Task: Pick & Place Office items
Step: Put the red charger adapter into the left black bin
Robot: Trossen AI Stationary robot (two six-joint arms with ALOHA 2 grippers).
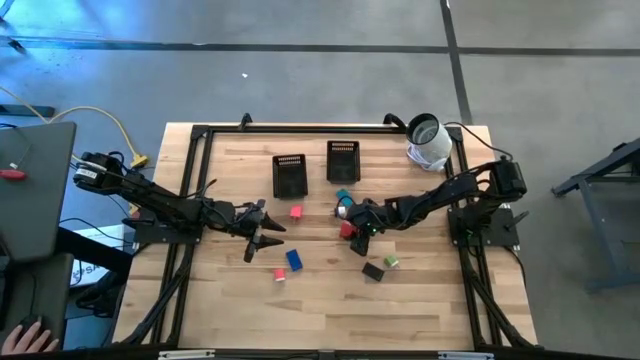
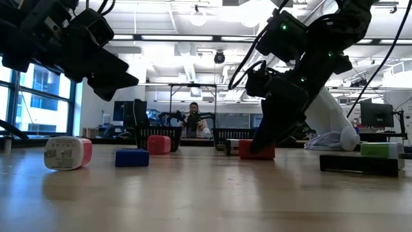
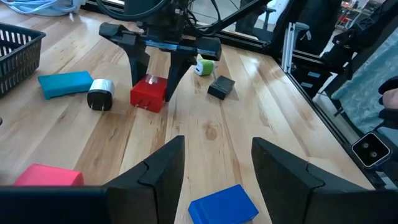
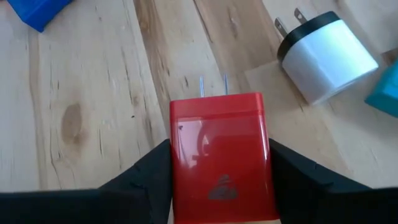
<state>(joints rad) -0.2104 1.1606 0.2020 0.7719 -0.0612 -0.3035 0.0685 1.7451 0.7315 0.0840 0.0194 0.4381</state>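
High view: the office items lie scattered mid-bench on the pale wooden bench. The right end effector straddles a red charger block, with a teal piece and a white-and-black plug just beside it. A pink piece sits below the two mesh trays, a blue block and a small pink-and-white piece lie near the left end effector, and a black block and green piece lie toward the right. A white cylinder stands at the far right corner. The near half of the bench is bare wood, ringed by a black frame.

Low view: the right end effector reaches down to the red block, which rests on the bench. Beyond are an office with ceiling lights, windows and a person.

Left wrist view: the left end effector hangs with its fingers spread apart, holding nothing, the blue block just below it.

Right wrist view: the dark fingers sit against both sides of the red charger, its two metal prongs pointing away; the fingers are closed on it.
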